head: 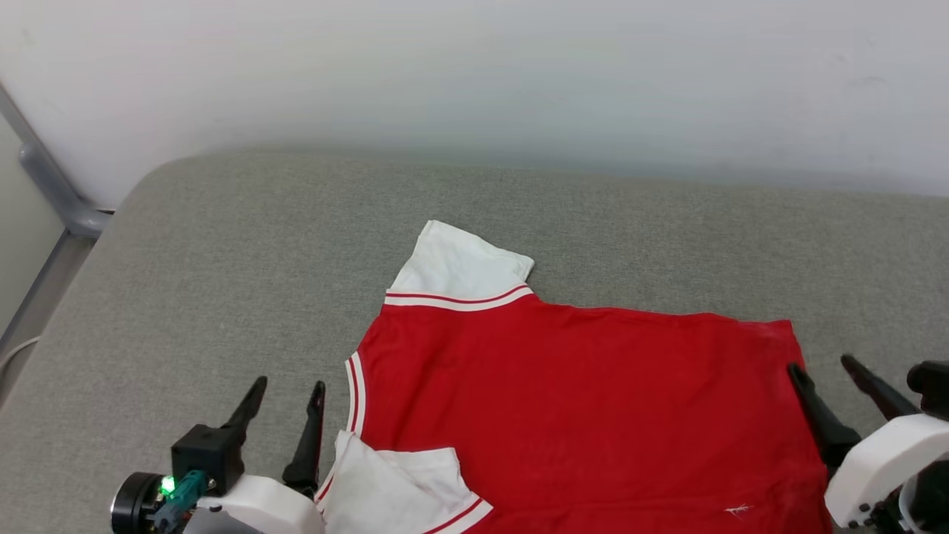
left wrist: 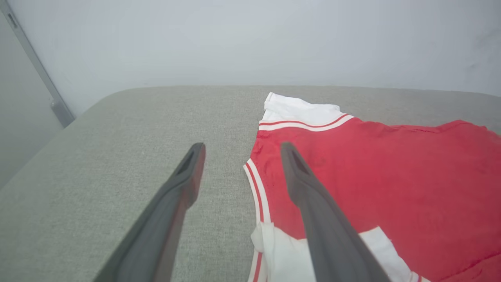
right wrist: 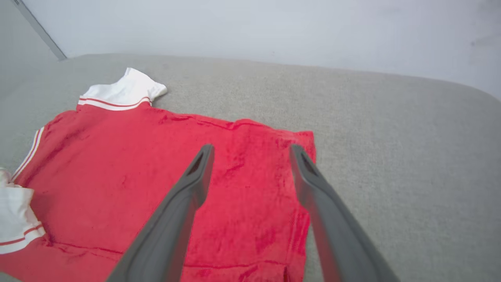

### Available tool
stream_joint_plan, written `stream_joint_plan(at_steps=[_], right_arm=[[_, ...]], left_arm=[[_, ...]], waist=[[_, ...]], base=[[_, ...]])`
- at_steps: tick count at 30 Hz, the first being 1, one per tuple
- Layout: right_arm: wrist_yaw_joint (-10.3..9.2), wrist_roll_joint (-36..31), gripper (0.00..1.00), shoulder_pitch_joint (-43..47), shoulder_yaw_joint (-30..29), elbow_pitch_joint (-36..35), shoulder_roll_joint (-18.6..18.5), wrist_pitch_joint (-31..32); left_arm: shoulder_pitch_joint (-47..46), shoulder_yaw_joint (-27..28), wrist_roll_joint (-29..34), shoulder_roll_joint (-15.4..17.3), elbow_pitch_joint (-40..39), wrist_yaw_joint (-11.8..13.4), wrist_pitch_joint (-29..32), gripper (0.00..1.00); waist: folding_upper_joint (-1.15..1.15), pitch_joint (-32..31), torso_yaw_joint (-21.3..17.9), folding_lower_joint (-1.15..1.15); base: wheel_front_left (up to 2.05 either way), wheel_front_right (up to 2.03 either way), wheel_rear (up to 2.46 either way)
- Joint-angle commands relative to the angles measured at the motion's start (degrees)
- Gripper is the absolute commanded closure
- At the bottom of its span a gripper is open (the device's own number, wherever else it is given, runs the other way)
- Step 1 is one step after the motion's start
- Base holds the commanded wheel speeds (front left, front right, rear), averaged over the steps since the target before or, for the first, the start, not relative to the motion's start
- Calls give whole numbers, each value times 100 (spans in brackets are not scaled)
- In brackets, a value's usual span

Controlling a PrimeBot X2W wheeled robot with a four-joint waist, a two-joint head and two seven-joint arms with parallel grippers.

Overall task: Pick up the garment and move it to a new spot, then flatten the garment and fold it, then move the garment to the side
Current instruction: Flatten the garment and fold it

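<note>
Red jersey shirt with white, stripe-trimmed short sleeves point(head: 578, 415): spread flat on the grey fabric-covered table point(head: 222, 259).
Left claw point(head: 290, 383): fingers parted, empty, held well above the table beside the shirt's neckline.
Right claw point(head: 820, 363): fingers parted, empty, angled in at the shirt's hem edge.

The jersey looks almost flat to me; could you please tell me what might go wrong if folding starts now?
The near sleeve lies crumpled on the jersey; folding now would probably trap that wrinkle. The right gripper, fingers open, hangs well above the hem edge, so closing now would catch no fabric. The left gripper, also open, is beside the collar trim over the grey cushion and might miss fabric.
</note>
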Motion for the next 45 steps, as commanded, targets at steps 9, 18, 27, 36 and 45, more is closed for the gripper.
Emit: stream_joint_plan(at_steps=[9, 18, 27, 36, 45], right_arm=[[-5, -328, 0, 68, 454, 256, 428, -2130], [-5, -492, 0, -115, 569, 595, 735, -2595], [-5, -588, 0, -537, 477, 357, 794, -2593], [-5, -700, 0, -959, 542, 73, 908, -2609], [-5, -802, 0, -1247, 661, -42, 1007, -2695]], left_arm=[[-112, 347, 507, -521, -37, -375, -510, 0], [-213, 746, 1008, -774, 122, -844, -502, 0], [-1886, 581, 1024, -316, 770, -1685, 403, 0], [-4212, 5, 453, 402, 1533, -2120, 2555, 0], [-5544, -989, -1029, 1114, 2033, -2132, 4334, 0]], waist=[[0, 137, -157, 0], [0, 456, -336, 0], [0, 1243, -633, 0], [0, 2107, -967, 0], [0, 2621, -1273, 0]], base=[[0, 0, 0], [0, 0, 0], [0, 0, 0], [0, 0, 0], [0, 0, 0]])
